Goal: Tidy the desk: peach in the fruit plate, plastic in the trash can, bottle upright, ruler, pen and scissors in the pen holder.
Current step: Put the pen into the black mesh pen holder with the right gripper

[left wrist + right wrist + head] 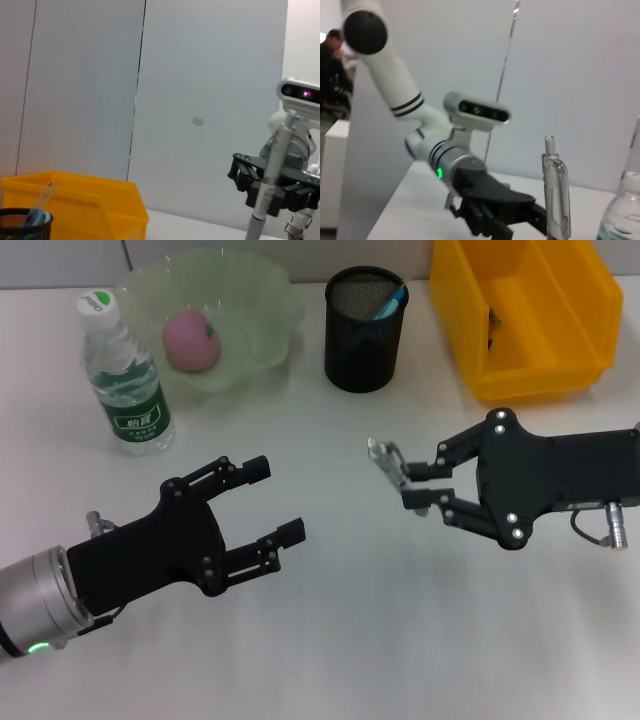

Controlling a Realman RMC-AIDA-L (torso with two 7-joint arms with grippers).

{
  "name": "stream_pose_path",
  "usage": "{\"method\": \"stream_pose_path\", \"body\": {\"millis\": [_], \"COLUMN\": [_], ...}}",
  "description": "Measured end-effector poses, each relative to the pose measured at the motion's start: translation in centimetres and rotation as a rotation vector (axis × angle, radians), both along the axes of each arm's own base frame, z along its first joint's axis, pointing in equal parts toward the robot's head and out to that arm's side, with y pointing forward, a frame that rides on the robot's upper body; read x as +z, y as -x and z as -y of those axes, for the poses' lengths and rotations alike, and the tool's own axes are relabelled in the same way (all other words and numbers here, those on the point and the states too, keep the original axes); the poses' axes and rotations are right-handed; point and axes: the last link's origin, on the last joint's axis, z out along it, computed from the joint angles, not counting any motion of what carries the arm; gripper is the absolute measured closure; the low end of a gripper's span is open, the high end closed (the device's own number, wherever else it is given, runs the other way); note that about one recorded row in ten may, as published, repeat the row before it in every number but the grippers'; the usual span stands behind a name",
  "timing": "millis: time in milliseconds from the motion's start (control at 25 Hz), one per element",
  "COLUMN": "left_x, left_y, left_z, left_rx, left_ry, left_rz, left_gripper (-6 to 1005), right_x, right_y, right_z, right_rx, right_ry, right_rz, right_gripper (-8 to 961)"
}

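Note:
My right gripper (408, 486) is shut on a clear, silvery pen (385, 458), held upright above the table's middle right; the pen (555, 195) also stands close in the right wrist view. My left gripper (277, 500) hangs open and empty at the lower left. The pink peach (190, 340) lies in the pale green fruit plate (262, 285). The bottle (125, 375) stands upright beside it. The black mesh pen holder (365, 328) holds a blue handle that looks like the scissors (392, 305) and a clear ruler (45, 195). I cannot make out the plastic.
A yellow bin (530, 310) stands at the back right with a small dark scrap (492, 325) inside. The pen holder sits between the plate and the bin. White tabletop lies between and in front of the two grippers.

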Motion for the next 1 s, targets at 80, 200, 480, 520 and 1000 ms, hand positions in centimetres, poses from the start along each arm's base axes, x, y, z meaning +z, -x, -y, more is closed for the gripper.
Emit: {"method": "stream_pose_path", "body": {"millis": [80, 200, 480, 520, 1000], "left_x": [-0.03, -0.02, 0.16, 0.16, 0.00], "left_y": [-0.02, -0.14, -0.41, -0.40, -0.12], "left_z": [0.01, 0.05, 0.27, 0.30, 0.95], "left_rx": [0.000, -0.007, -0.025, -0.027, -0.023], "left_ry": [0.001, 0.003, 0.006, 0.004, 0.006], "left_rz": [0.001, 0.005, 0.025, 0.024, 0.029], "left_gripper": [215, 215, 215, 215, 215], "right_x": [0.00, 0.02, 0.00, -0.09, -0.23], "right_y": [-0.22, -0.26, -0.20, -0.24, -0.25], "right_z": [-0.02, -0.06, -0.05, 0.08, 0.25], "right_rx": [-0.026, -0.039, -0.051, -0.056, -0.076], "right_ry": [-0.006, -0.019, -0.022, -0.014, -0.013], "right_rz": [-0.029, -0.063, -0.080, -0.085, -0.116], "right_gripper": [816, 816, 816, 816, 816]}}
